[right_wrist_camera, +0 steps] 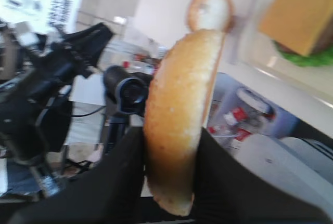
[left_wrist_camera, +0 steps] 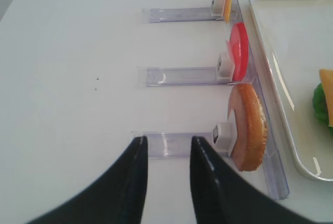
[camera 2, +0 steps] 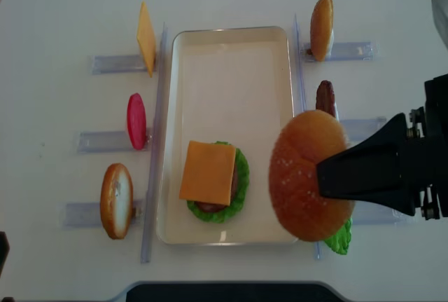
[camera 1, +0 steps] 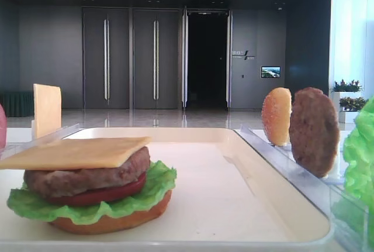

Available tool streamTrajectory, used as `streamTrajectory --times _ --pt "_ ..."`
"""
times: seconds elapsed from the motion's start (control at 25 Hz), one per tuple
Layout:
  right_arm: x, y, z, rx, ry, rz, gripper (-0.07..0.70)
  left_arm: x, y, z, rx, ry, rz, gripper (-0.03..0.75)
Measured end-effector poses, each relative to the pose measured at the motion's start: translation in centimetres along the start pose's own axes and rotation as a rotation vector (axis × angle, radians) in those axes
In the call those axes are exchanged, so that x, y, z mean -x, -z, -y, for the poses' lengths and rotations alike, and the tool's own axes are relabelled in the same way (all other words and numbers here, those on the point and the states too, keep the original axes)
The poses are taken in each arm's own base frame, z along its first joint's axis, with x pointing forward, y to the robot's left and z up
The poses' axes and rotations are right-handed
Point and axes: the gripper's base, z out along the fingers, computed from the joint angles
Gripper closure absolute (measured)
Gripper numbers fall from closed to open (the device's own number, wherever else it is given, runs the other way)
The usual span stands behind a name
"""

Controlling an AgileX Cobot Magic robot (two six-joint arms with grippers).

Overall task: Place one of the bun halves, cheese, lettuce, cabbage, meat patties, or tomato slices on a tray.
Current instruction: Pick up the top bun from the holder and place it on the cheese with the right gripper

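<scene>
Seen overhead, the right gripper (camera 2: 318, 176) is clamped on a sesame bun top (camera 2: 308, 184) at the tray's (camera 2: 231, 36) four o'clock; its wrist view confirms this; the left wrist view shows the left gripper (left_wrist_camera: 166, 154) open, empty, above the table (left_wrist_camera: 78, 78).

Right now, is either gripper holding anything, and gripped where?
The right gripper holds a bun top, pinched across its thickness at one edge, pads on crust and cut face. The left gripper is open and empty, above the table.
</scene>
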Motion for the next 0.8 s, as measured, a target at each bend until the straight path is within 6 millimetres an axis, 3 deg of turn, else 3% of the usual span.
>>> streamTrajectory --times 0.2,0.6,0.8 --pt "0.7 -1.3 0.7 0.176 -0.004 0.028 0.398 0.0 0.0 0.0 0.0 0.0 0.0 0.496" --pt "1.0 -1.8 1.4 0.167 0.014 0.029 0.398 0.0 0.0 0.0 0.0 0.0 0.0 0.496" --pt "1.1 -2.7 3.1 0.124 -0.012 0.019 0.398 0.0 0.0 0.0 0.0 0.0 0.0 0.496"
